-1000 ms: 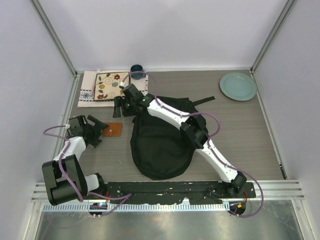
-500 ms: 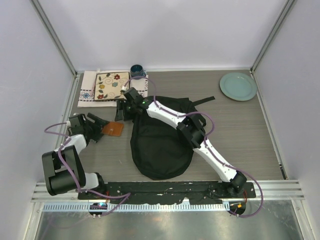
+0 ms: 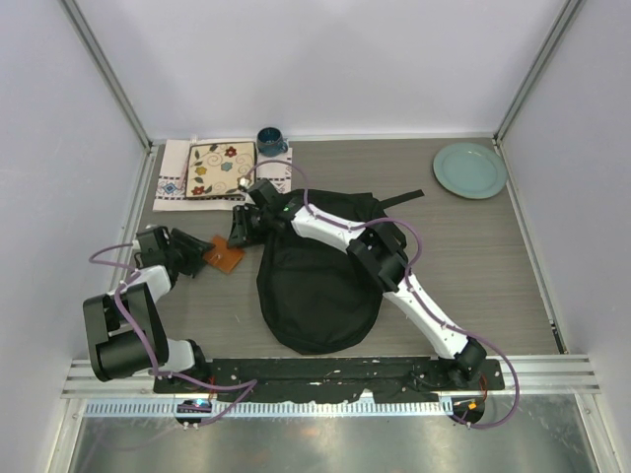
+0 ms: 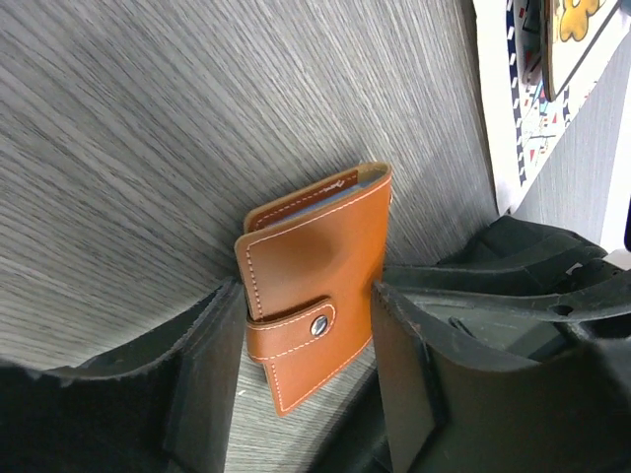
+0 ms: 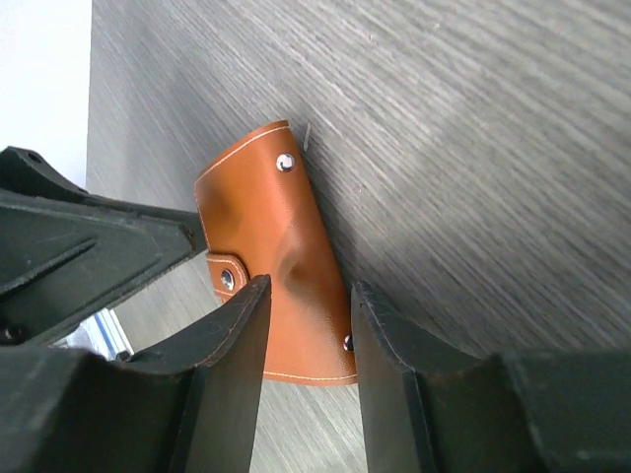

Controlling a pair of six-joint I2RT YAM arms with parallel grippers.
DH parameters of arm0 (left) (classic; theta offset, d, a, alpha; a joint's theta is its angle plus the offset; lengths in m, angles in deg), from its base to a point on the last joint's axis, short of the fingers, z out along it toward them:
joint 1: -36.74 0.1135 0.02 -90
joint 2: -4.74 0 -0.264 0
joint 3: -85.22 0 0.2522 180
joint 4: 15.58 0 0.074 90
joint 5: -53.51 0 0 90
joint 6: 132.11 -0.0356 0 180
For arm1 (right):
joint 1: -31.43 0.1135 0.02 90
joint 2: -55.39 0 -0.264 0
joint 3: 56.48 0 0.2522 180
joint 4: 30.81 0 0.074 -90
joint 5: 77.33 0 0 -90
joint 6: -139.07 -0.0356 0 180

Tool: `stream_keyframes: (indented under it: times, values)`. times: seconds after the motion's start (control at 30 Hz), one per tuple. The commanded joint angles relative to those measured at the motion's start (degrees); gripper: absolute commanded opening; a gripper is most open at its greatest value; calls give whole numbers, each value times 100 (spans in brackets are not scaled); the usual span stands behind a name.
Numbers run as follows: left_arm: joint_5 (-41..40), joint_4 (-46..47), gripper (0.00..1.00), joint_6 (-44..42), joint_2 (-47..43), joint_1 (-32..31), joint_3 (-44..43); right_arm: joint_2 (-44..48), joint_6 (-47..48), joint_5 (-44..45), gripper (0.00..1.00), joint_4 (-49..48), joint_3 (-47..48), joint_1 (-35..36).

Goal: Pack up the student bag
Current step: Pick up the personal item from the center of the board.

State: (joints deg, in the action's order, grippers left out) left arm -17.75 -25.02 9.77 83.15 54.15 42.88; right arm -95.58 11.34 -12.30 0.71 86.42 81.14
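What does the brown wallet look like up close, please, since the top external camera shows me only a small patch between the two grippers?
Observer: In the left wrist view the wallet is shut, its strap snapped closed.
Operator: Thank you. Where does the left gripper stand?
Observer: The left gripper has one finger on each side of the wallet, at the strap. I cannot tell whether they press it.
Operator: And the right gripper?
Observer: In the right wrist view the right gripper straddles the wallet too, one finger on each side.
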Motion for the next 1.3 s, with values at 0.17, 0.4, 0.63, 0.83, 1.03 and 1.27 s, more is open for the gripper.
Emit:
stream_keyframes:
  times: [0.17,0.4,0.63,0.83,1.03,1.27]
  values:
    - [314,78,41,-72,-54,43,-25,560,-243,-746,43,-457,-381,91]
    - [428,78,21,-64,25,43,-51,552,-410,-825,43,-624,-469,135]
    - [429,-220,2,-222,-159,35,-113,727,-437,-667,12,-730,-592,135]
    - [464,-642,0,-319,-624,43,-209,1025,-471,-641,0,-800,-732,135]
    - [376,-1668,33,-555,-1503,43,-438,1719,-647,-544,0,-1371,-1522,144]
    - [129,-2874,94,-706,-2979,43,-763,2941,-999,-228,0,-2223,-3102,144]
